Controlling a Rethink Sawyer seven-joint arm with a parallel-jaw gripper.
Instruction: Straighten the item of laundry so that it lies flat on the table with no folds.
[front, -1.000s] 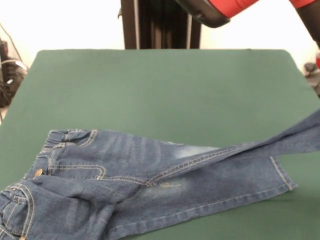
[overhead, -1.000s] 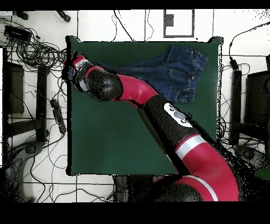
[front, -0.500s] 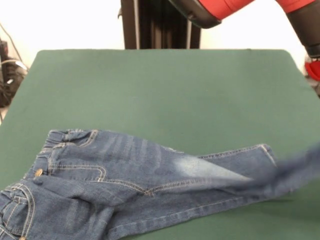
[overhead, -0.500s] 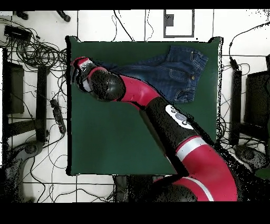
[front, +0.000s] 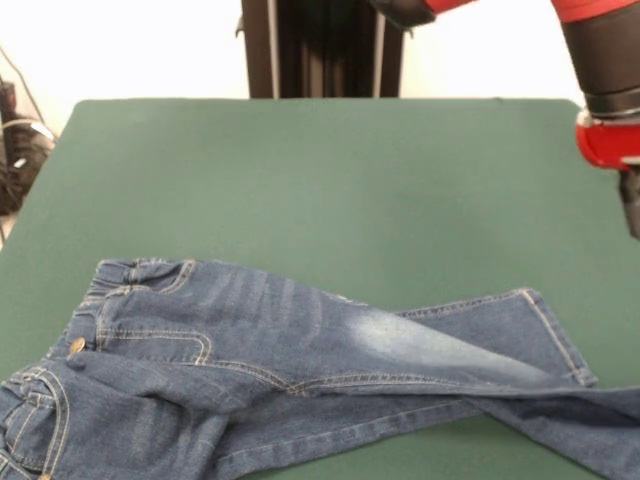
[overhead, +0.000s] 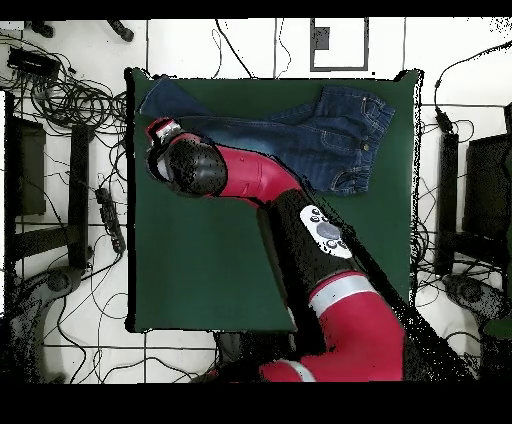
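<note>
Jeans partly spread along one edge of the table, one leg crossing the other.

The jeans (front: 300, 380) lie along the table (front: 320, 180) edge farthest from the robot's base, waistband bunched at one end and the legs running toward the opposite corner. One leg lies over the other near the hems, and the hip area is folded and rumpled, so I judge the flattening only half done: legs to part, waist to smooth. The gripper (overhead: 160, 135) hangs just beside the leg ends, apart from the cloth; whether its jaws are released or clenched I cannot tell. Cables (overhead: 70, 95) clutter the floor; nothing else lies on the table.
</note>
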